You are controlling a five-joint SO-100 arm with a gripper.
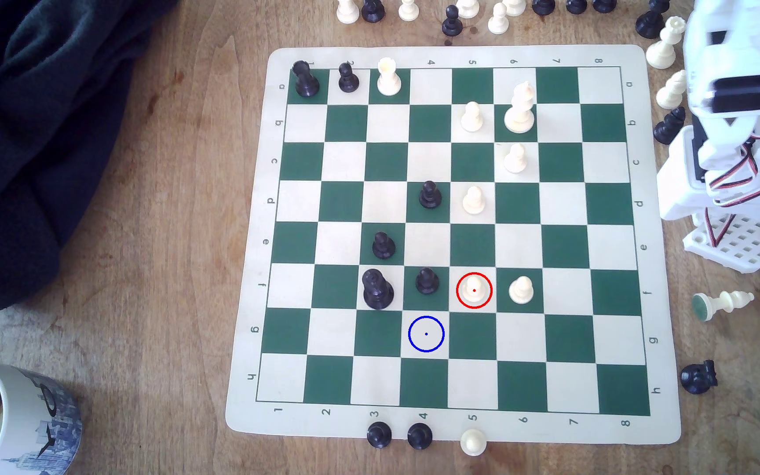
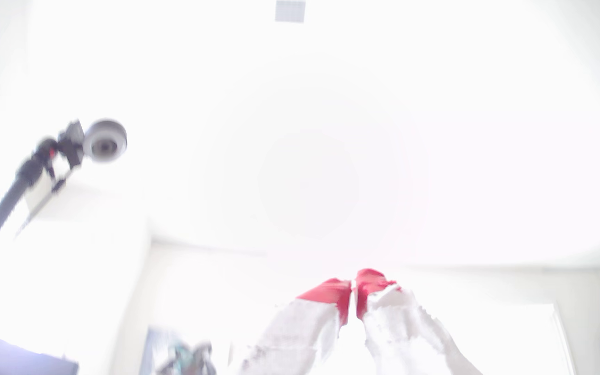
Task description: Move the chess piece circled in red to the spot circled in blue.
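While jaws [image 2: 354, 288] sit pressed together, empty | red-ringed pawn [image 1: 473, 288]: cream, ball head, flared base, upright

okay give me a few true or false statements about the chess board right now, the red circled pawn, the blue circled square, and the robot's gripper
1. The red-circled white pawn stands upright on a cream square. True.
2. The blue-circled square already holds a black pawn. False: it is bare.
3. The blue-circled square lies diagonally next to the pawn's square, one row nearer the exterior view's bottom and one column toward its left. True.
4. The gripper grips the red-circled pawn. False: in the wrist view its red-tipped fingers are nearly together with nothing between them, pointing up at the ceiling.
5. Another white pawn stands on the square beside the circled one, toward the exterior view's right. True.
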